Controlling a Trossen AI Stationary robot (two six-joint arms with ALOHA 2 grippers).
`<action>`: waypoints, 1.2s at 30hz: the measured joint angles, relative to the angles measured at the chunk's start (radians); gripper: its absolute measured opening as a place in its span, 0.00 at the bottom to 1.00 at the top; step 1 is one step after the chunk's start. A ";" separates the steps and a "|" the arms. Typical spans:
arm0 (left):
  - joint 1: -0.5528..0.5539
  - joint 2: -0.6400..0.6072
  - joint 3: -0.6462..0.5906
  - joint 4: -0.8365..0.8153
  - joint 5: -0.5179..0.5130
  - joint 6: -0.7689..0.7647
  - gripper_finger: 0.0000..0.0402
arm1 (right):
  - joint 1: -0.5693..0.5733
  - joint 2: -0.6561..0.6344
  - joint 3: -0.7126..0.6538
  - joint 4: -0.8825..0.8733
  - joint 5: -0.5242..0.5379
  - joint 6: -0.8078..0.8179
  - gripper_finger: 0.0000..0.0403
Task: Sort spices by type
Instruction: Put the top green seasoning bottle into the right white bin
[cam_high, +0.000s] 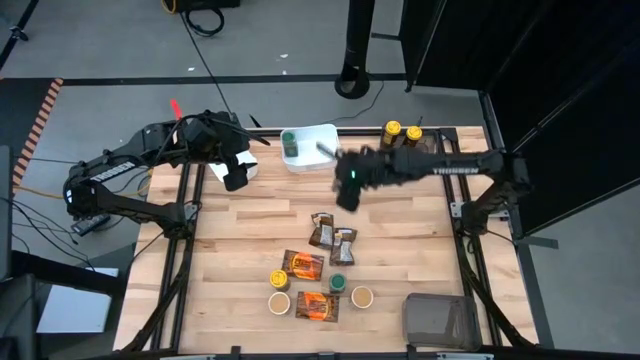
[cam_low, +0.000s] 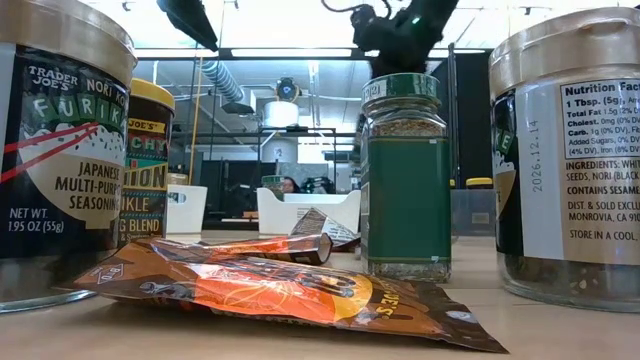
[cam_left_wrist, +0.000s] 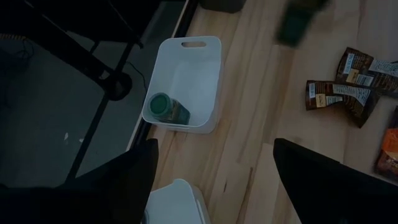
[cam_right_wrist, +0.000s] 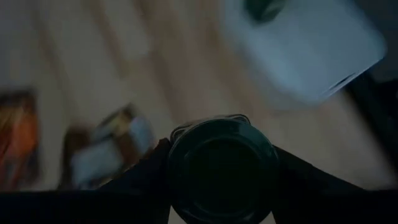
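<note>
My right gripper (cam_high: 349, 190) hangs over the table's middle, shut on a dark green-lidded jar (cam_right_wrist: 221, 167). My left gripper (cam_left_wrist: 214, 186) is open, above a white tub (cam_high: 246, 166) at the far left. A second white tub (cam_high: 312, 146) at the far edge holds one green-lidded jar (cam_left_wrist: 166, 109) standing upright. Two yellow-lidded jars (cam_high: 402, 131) stand at the far edge. Brown packets (cam_high: 332, 237), orange packets (cam_high: 303, 265) and several jars (cam_high: 338, 284) rest on the near half of the table. My right gripper pinches the green-lidded jar by its sides just below the lid (cam_right_wrist: 221, 149), one finger (cam_right_wrist: 140, 177) on each side. The lid faces the wrist camera, so the fingers come from above, pointing down. The jar hangs lifted off the table.
A grey-brown bin (cam_high: 438, 320) sits at the near right corner. Bare wood lies between the far tubs and the packets. In the low view, tall jars (cam_low: 405, 180) and an orange packet (cam_low: 280, 290) stand close to the near edge.
</note>
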 joint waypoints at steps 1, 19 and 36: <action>0.000 0.000 0.000 0.000 0.000 0.000 0.81 | -0.030 0.000 0.001 0.033 -0.003 -0.018 0.51; 0.000 0.000 0.000 0.002 0.000 0.000 0.81 | -0.278 0.075 0.078 0.352 -0.060 -0.089 0.51; 0.000 0.000 0.000 0.000 0.000 0.000 0.81 | -0.347 0.547 0.691 -0.025 -0.138 -0.228 0.51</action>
